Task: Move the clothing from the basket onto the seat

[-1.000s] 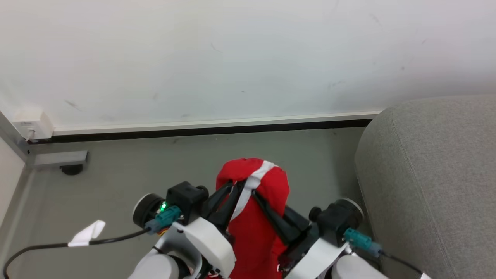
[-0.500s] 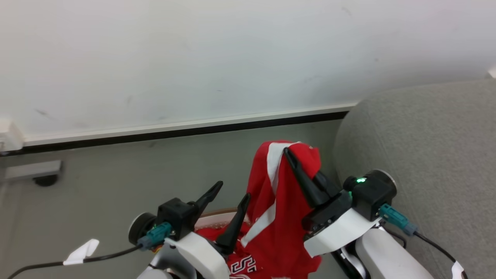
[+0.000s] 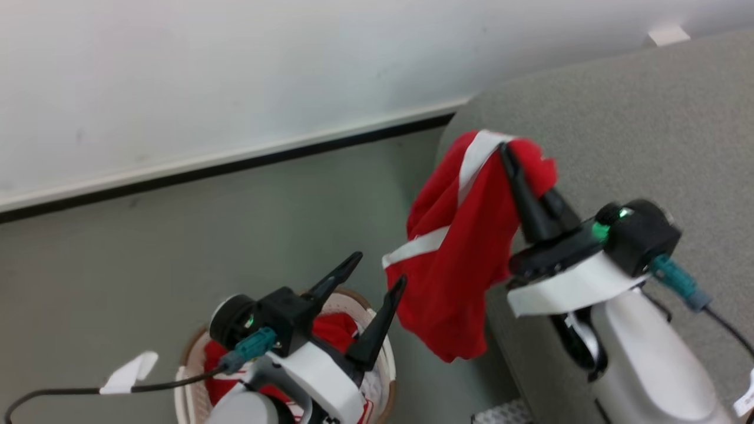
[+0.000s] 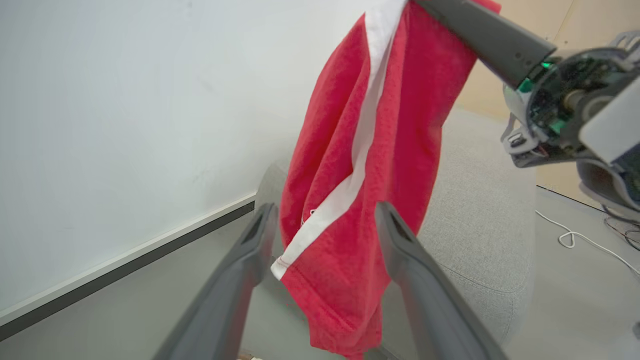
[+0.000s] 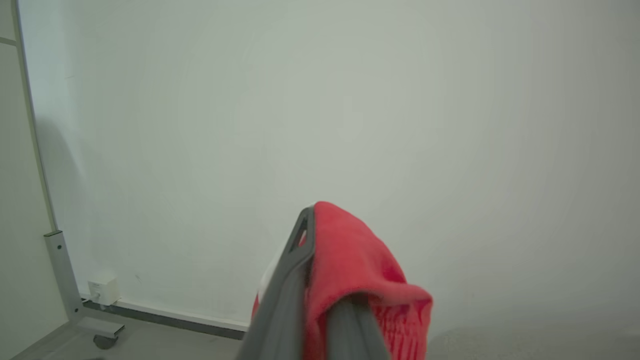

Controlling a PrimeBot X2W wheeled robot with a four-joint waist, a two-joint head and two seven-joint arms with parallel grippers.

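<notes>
**Condition.** The right claw [image 3: 508,152] is pressed together on a bunched top fold of one red jersey [image 3: 456,247]. The garment hangs free below the claw, beside the rounded end of the seat [image 3: 636,112] and above the floor [image 3: 177,235]. Most of the cloth hangs outside the seat's edge, not over the cushion. The left claw [image 3: 379,268] is spread and holds nothing. It stands over the basket [image 3: 384,353], just beside the hanging hem. More red clothing [image 3: 336,327] lies in the basket, so the task is judged only partly done.

**Risks.**
1. Slip from grip. The hold looks confined to a small fold near the fingertips, with the rest draped loosely over them. A quick swing toward the seat could pull the fold out and drop the jersey on the floor between basket and seat.
2. Early release. If the claw opens here, the hanging weight would likely drag the jersey down the seat's rounded side.
3. Snagging. In the left wrist view the hem hangs in line with the spread fingers. Whether it touches them cannot be told. A sideways carry could catch the cloth there and strain the grip.
</notes>
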